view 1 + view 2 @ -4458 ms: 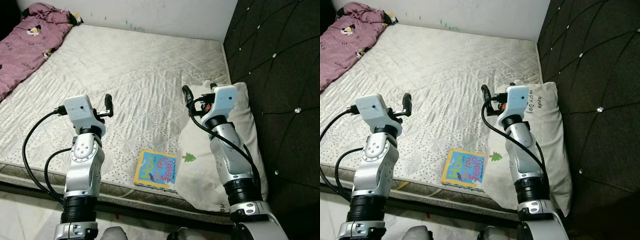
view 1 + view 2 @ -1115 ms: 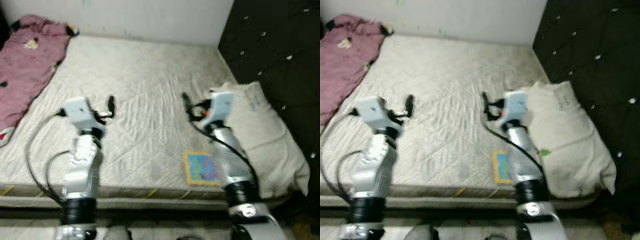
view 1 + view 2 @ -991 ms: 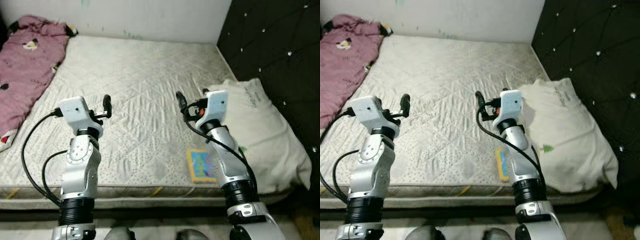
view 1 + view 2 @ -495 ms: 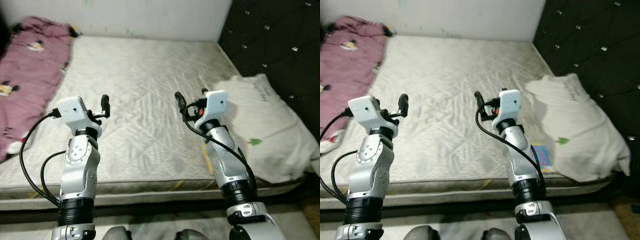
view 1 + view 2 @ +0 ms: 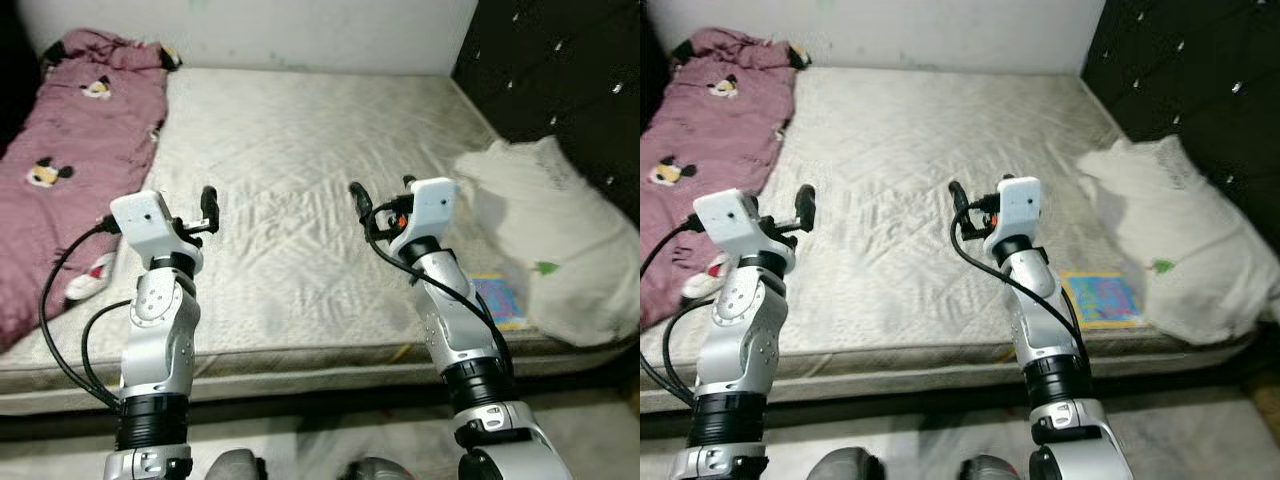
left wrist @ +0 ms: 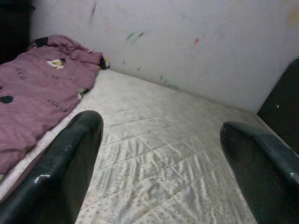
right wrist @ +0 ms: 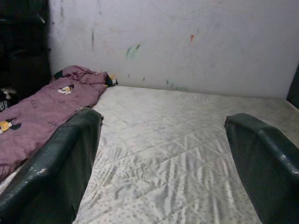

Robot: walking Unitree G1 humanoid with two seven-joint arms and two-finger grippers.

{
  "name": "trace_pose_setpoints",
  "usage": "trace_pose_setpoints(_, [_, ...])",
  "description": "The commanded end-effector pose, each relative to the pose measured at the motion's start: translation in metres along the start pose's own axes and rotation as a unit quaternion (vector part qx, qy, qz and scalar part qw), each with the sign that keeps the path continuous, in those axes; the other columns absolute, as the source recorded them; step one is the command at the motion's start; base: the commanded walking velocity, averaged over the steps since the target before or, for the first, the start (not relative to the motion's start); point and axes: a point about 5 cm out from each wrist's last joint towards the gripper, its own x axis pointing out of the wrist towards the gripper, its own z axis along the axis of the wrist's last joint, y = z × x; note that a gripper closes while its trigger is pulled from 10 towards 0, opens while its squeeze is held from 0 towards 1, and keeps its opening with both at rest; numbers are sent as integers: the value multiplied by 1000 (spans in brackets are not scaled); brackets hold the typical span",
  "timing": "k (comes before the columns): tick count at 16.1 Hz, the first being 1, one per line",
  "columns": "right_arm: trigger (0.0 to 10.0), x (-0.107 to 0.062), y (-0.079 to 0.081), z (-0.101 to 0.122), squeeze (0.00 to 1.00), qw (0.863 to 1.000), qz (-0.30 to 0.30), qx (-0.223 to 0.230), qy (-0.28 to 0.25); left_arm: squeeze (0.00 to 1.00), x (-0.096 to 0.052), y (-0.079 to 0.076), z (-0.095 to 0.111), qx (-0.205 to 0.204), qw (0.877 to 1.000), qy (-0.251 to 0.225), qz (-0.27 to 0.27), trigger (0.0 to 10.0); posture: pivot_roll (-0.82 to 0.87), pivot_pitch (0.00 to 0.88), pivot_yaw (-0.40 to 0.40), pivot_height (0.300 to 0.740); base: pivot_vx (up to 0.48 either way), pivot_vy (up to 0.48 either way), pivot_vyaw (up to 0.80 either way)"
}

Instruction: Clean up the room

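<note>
left eye view: bare quilted mattress (image 5: 310,160) runs up to a white wall. a pink blanket (image 5: 70,150) with cartoon prints lies crumpled along the robot's left edge, part of it hanging off the side. a white pillow (image 5: 545,230) slumps at the right against the dark tufted headboard (image 5: 560,80); a colourful book (image 5: 500,302) lies flat just beside it, near the mattress edge. these three read as the items to tidy. the left gripper (image 5: 207,205) and right gripper (image 5: 358,200) are raised over the near mattress, holding nothing, a carry posture and not a reach.

right eye view: same layout; book just right of the right arm, so a turn or step looks needed first.

left wrist view: fingers (image 6: 70,163) spread wide, mattress showing between them, blanket beyond.

right wrist view: fingers (image 7: 60,163) likewise spread apart, nothing between, aimed along the bed toward the wall.
</note>
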Motion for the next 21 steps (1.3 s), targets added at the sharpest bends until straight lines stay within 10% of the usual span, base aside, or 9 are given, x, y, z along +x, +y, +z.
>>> trace_pose_setpoints(1, [10000, -3, -11, -2, 0, 1000, -18, -1, 8, 0, 0, -8, -2, -4, 1000, 6, -10, 10000, 38, 0, -49, 740, 0, 450, 0])
trace_pose_setpoints(14, [10000, -4, -10, -4, 0, 1000, -9, -9, 15, 0, -1, -7, -2, -9, 1000, 1, -4, 10000, 35, 0, -51, 740, 0, 449, 0])
trace_pose_setpoints(21, [10000, -4, -10, -5, 0, 1000, -3, -13, 18, 0, -2, -10, 1, -13, 1000, -13, -18, 10000, 33, 0, -53, 740, 142, 0, 0])
